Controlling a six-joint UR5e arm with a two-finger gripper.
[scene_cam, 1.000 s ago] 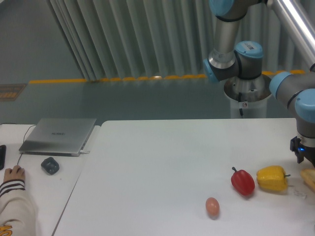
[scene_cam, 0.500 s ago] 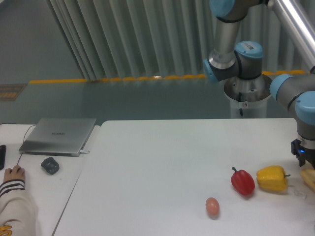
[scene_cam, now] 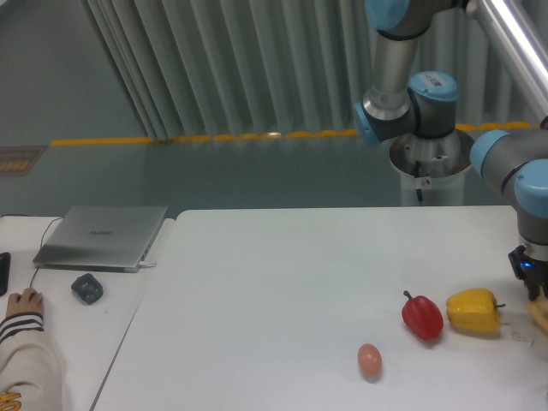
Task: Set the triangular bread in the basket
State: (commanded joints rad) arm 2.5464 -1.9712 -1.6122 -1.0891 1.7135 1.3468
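Note:
A sliver of the pale tan triangular bread [scene_cam: 540,315] shows at the table's far right edge, just right of the yellow bell pepper [scene_cam: 473,311]. My gripper [scene_cam: 534,276] hangs directly over the bread, mostly cut off by the frame's edge. Only its dark body with a blue light shows, so its fingers are hidden. The basket is out of view.
A red bell pepper [scene_cam: 423,316] lies left of the yellow one, and a small pinkish egg [scene_cam: 369,360] sits nearer the front. On the left side table are a laptop [scene_cam: 103,236], a grey mouse [scene_cam: 87,288] and a person's hand [scene_cam: 21,301].
My gripper has sunk a little lower and further right, toward the bread. Less of the bread shows now. The peppers and egg have not moved.

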